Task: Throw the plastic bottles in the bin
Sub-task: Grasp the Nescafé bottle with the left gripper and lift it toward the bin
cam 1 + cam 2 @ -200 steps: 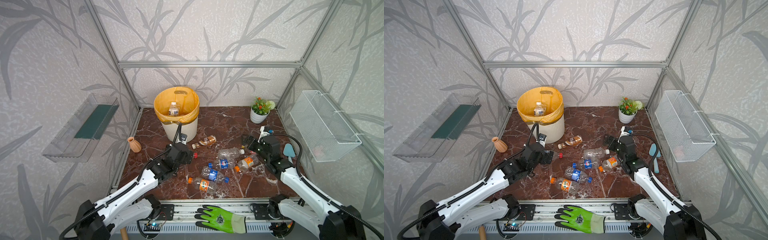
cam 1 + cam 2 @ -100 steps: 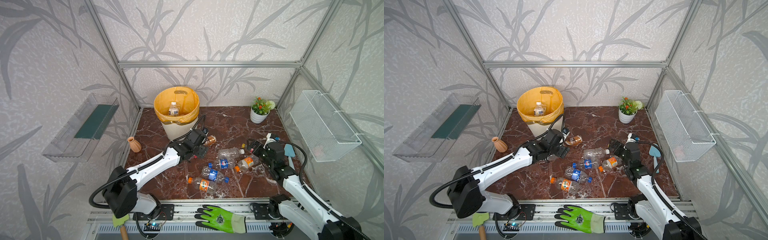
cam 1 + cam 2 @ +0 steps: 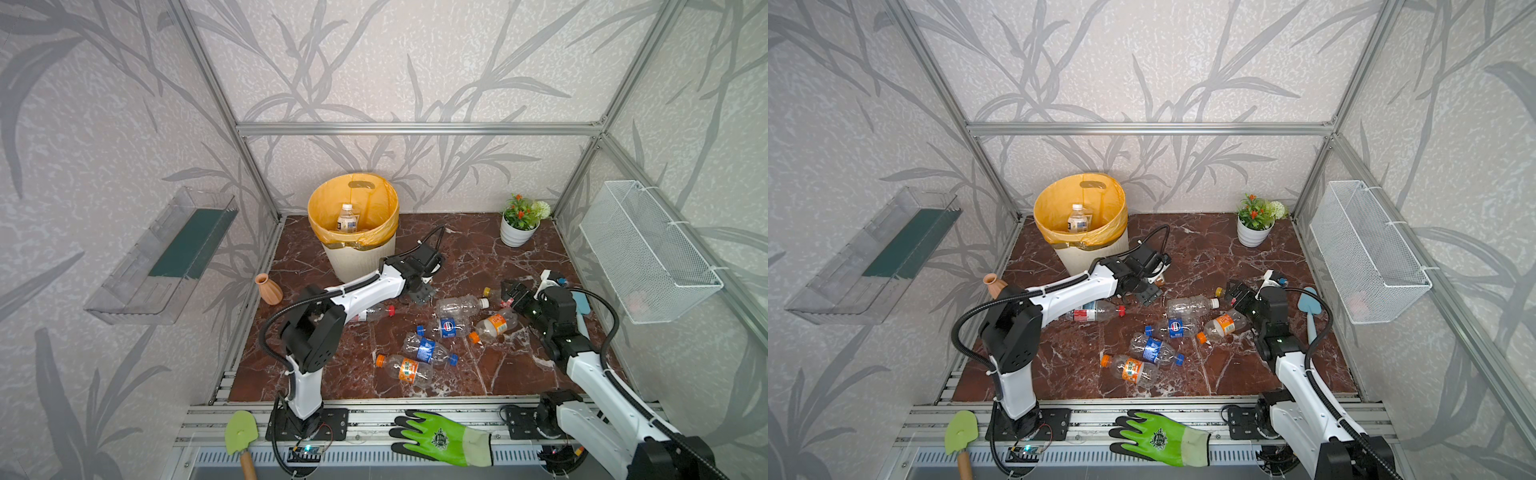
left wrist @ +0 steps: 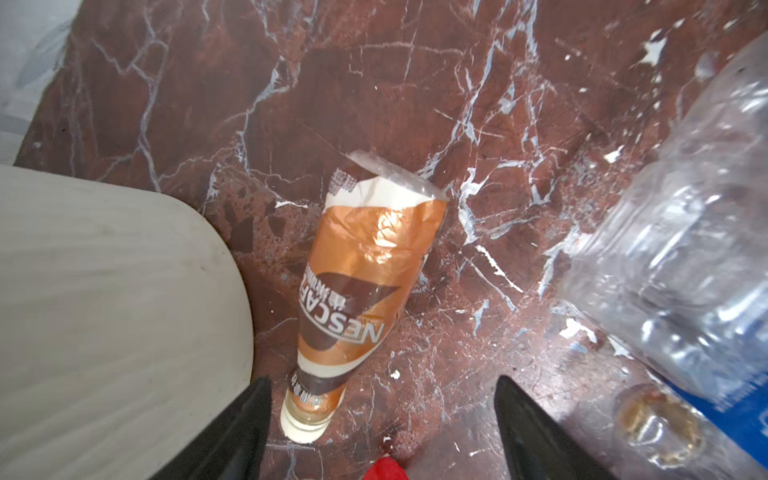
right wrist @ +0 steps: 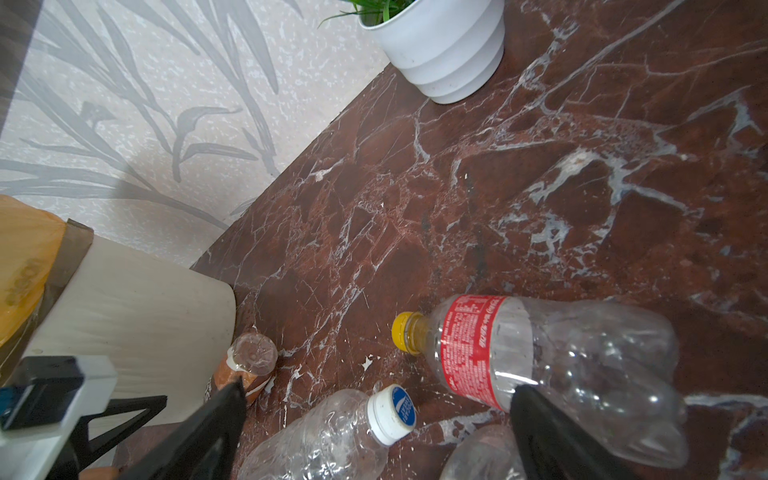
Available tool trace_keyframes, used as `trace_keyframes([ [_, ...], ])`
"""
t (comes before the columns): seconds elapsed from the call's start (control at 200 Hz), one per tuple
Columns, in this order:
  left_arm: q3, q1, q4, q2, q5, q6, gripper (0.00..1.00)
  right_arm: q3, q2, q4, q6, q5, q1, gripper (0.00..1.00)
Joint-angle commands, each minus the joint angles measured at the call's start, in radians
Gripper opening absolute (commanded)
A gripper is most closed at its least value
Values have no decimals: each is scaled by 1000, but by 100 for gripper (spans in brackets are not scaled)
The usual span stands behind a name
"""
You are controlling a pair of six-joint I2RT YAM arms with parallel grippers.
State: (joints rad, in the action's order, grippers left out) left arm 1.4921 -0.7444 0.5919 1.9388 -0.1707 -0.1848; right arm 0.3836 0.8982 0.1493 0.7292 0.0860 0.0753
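The left gripper's (image 4: 382, 382) fingers (image 4: 245, 432) stand apart above the coffee bottle (image 4: 365, 266), which lies on the worktop (image 4: 415, 104) just beside the bin (image 4: 104, 291), so an off-centre squeeze may squirt the tapered bottle out.

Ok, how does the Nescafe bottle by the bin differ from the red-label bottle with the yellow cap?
The Nescafe bottle is sleeved almost wholly in orange-brown; the red-label bottle is clear but for one red band. The Nescafe bottle lies close beside the bin wall, the red-label bottle out on the marble floor, away from it. Both lie on their sides, unheld.
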Motion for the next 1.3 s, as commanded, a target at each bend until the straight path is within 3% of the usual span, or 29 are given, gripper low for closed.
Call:
trace_keyframes([
  [0.0, 66, 12, 102, 59, -13, -59, 83, -12, 8, 43, -2, 31, -26, 99],
  [0.435, 138, 37, 99, 158, -25, -91, 82, 12, 60, 79, 12, 90, -84, 99],
  [0.7, 177, 62, 94, 228, 20, -123, 76, 9, 54, 75, 25, 90, -86, 99],
  [1.095, 154, 66, 58, 173, 111, -91, 42, -2, 13, 54, 45, 77, -86, 99],
  [1.295, 90, 66, -38, 31, 164, -42, 38, -9, 17, 76, 65, 88, -86, 99],
])
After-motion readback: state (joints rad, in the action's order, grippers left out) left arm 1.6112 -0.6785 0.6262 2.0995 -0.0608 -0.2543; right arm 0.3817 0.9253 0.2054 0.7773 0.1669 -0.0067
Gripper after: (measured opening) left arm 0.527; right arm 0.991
